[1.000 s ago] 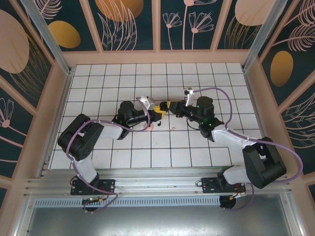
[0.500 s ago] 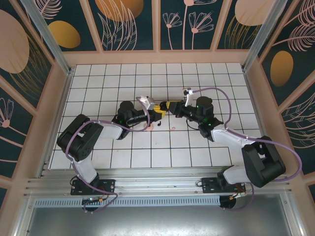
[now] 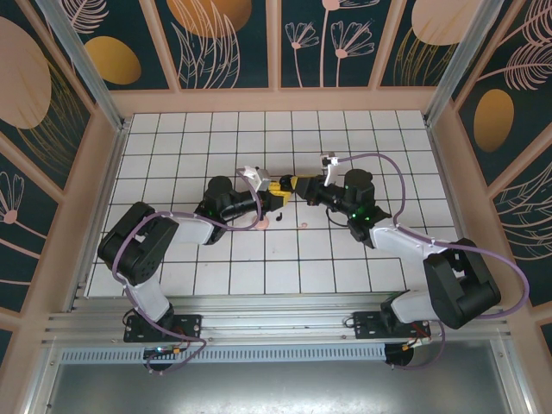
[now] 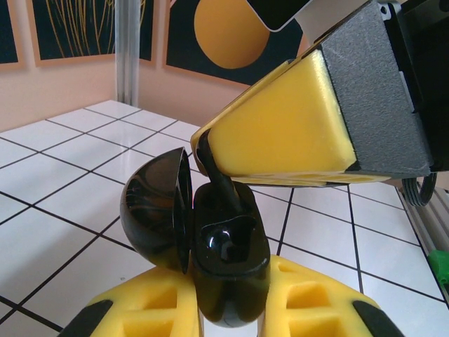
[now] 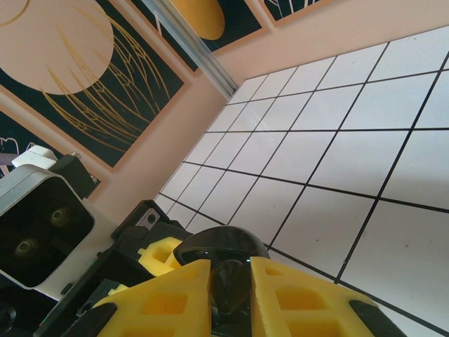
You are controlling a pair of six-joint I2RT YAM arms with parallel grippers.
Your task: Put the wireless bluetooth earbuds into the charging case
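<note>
My left claw [image 4: 228, 305] is clamped narrow on the charging case [image 4: 230, 270]; the yellow pads grip its lower body from both sides. The case stands roughly upright with its lid [image 4: 158, 217] swung open toward 9 o'clock.

My right claw [image 5: 230, 284] is pinched narrow on a black earbud [image 4: 219, 179]. In the left wrist view the earbud's long axis is tilted: upper end at 11 o'clock under my right pad, stem end pointing to 5 o'clock, down into the case's socket. So the earbud is right above the case mouth, between the lid and the far rim.

Hard to read:
- The earbud's head is buried under the yellow pad; only the stem shows.
- I can't tell whether the stem tip touches the socket floor or hangs just inside it.
- The case bottom shows just inside the frame edge.
- In the right wrist view the earbud is only a dark blur between my pads, with the case lid's dome just behind.
- In the top view both claws meet mid-table [image 3: 345, 267], and the joint is too small to resolve.
- A pale pink bit [image 3: 262, 224] lies on a tile at 6 o'clock of my left claw. I can't tell what it is.
</note>
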